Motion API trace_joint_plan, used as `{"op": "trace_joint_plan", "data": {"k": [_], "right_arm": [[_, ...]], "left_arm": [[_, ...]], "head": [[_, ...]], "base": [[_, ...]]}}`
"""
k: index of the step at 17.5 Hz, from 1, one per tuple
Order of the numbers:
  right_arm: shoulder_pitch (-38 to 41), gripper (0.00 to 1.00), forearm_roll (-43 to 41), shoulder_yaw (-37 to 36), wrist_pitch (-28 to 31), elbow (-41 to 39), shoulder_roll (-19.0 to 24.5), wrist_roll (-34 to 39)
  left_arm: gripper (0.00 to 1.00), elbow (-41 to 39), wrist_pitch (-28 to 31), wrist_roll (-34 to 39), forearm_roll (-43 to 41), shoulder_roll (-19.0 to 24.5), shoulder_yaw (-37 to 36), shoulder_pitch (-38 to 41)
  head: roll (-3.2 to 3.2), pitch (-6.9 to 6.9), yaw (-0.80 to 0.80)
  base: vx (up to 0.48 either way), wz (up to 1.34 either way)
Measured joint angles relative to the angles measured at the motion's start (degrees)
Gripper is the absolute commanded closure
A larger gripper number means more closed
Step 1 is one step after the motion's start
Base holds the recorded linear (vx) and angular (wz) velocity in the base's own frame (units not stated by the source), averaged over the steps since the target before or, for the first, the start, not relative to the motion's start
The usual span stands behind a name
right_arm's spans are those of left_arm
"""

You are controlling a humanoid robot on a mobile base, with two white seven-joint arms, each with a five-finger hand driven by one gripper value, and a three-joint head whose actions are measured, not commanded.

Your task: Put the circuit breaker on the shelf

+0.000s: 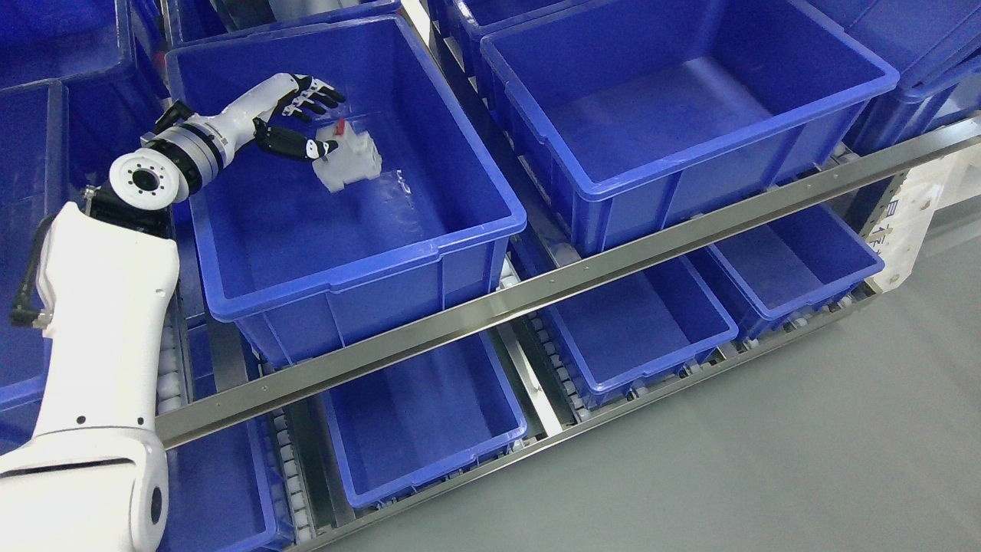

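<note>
The circuit breaker [351, 159] is white with a small red lever. It lies tilted inside the upper-left blue bin [475, 230] on the shelf, toward the bin's back. My left hand [328, 121] reaches over the bin's left rim with its fingers [314, 93] spread. The thumb [295, 144] points at the breaker and its tip is at the breaker's left edge. The other fingers are clear above it and nothing is gripped. I cannot tell whether the breaker rests on the bin floor. The right arm is not in view.
A second large blue bin [690, 176] stands to the right on the same shelf level. A metal rail [536, 295] runs along the shelf front. Smaller blue bins [429, 475] sit on the lower level. Grey floor [805, 460] lies at the lower right.
</note>
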Motion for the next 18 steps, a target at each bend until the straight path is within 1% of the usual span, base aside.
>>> {"op": "trace_joint_plan", "data": {"k": [2,5,8,10,13,15,16,18], "right_arm": [[0.0,0.0,0.0,0.0,0.0,0.0,0.0,0.0],[0.0,0.0,0.0,0.0,0.0,0.0,0.0,0.0],[0.0,0.0,0.0,0.0,0.0,0.0,0.0,0.1],[0.0,0.0,0.0,0.0,0.0,0.0,0.0,0.2],[0.0,0.0,0.0,0.0,0.0,0.0,0.0,0.3],[0.0,0.0,0.0,0.0,0.0,0.0,0.0,0.3],[0.0,0.0,0.0,0.0,0.0,0.0,0.0,0.2],[0.0,0.0,0.0,0.0,0.0,0.0,0.0,0.0]], "left_arm": [[0.19,0.7,0.0,2.0,0.0,0.4,0.4,-0.1],[0.19,0.3,-0.2,5.0,0.4,0.7,2.2,-0.2],[0.17,-2.1,0.4,6.4,2.6,-1.4,7.0,-0.2],[0.01,-5.2,3.5,6.9,5.1,-4.2,11.5,-0.1],[0.01,-10.3,8.5,9.5,8.2,-7.3,16.5,1.4],[0.01,-14.0,10.7,13.6,10.2,-9.0,18.2,3.3],[0.0,-16.2,11.5,17.5,11.2,-9.7,18.5,4.7],[0.0,-21.6,12.2,28.0,12.8,-11.3,17.7,9.1]], "head": [[0.0,0.0,0.0],[0.0,0.0,0.0],[0.0,0.0,0.0],[0.0,0.0,0.0],[0.0,0.0,0.0],[0.0,0.0,0.0],[0.0,0.0,0.0],[0.0,0.0,0.0]], "base": [[0.0,0.0],[0.0,0.0],[0.001,0.02],[0.002,0.03],[-0.004,-0.03],[0.004,-0.03],[0.003,0.02],[0.0,0.0]]}}
